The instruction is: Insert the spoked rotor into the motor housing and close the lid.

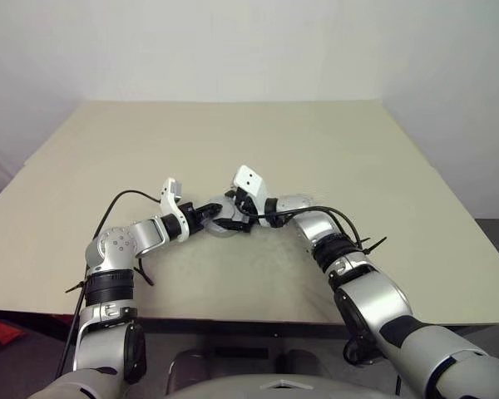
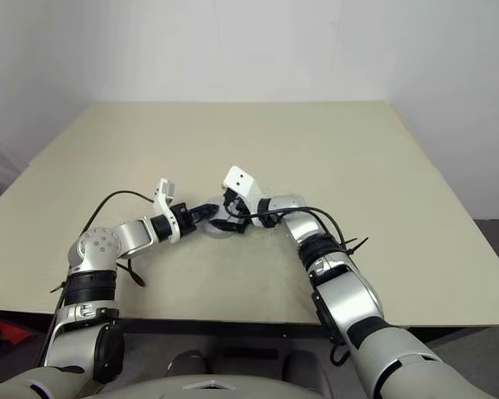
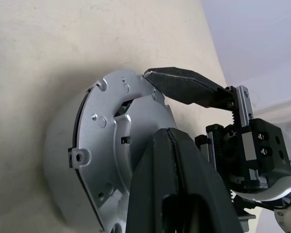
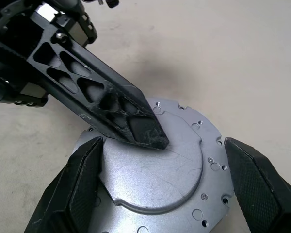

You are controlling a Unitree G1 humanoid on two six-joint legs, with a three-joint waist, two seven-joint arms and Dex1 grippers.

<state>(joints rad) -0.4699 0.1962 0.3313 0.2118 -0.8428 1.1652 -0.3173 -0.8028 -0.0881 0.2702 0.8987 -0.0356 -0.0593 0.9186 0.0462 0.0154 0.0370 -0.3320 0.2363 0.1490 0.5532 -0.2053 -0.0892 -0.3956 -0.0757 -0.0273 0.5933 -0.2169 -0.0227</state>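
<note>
Lid [image 4: 155, 170], a round silver-grey metal disc, lies closed flat over the motor housing [image 3: 63, 160] on the beige desk [image 1: 316, 150], so the rotor is presumably inside and the task looks nearly done. Left gripper [image 4: 148, 133], fingers together and holding nothing, presses its tip on the lid's middle; beyond it the right gripper [image 4: 165, 189] straddles the lid, spread wide with both fingers at the rim.

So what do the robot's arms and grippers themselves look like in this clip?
Both arms are silver-grey shells with black joint bands and loose black cables along them. A white camera block sits on each wrist. The left gripper has black fingers with triangular cut-outs; the right gripper has two black wedge-shaped fingers with finely textured pads.
</note>
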